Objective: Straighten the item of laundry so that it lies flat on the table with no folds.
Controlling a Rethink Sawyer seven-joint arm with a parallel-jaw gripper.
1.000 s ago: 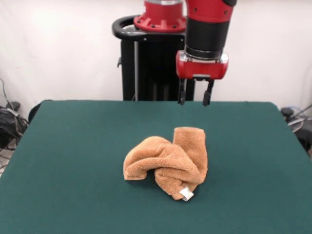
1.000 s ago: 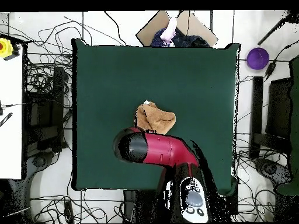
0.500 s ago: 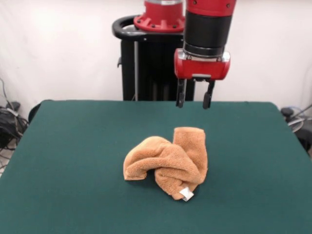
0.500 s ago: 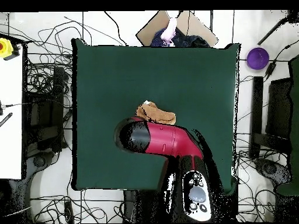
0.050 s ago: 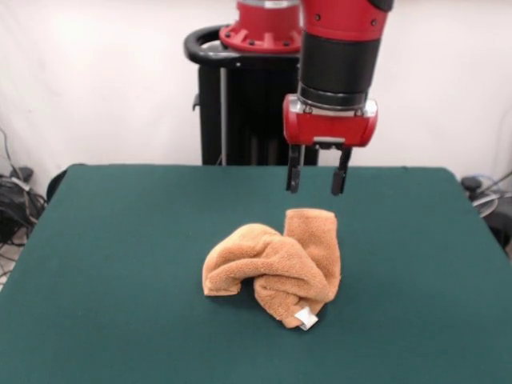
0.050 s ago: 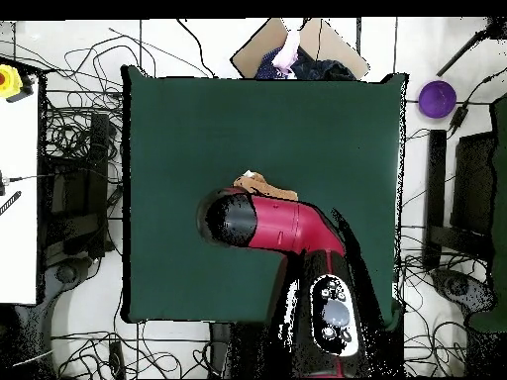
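Dark green counter (image 5: 120,264), white wall behind, cables strewn on the floor around it. The orange-tan towel (image 5: 276,264) sits bunched in a lump near the counter's middle — folds piled up, small white tag (image 5: 306,318) at its near edge. The hand (image 5: 317,186) hangs just above the towel's far end, fingers spread apart and empty — overhead, the red arm (image 6: 277,226) covers most of the cloth

- Front view looks down at an angle across the table (image 5: 120,264), facing the gripper (image 5: 317,181).
- Overhead view looks straight down; the arm (image 6: 262,223) hides the gripper.
- Both share the table.
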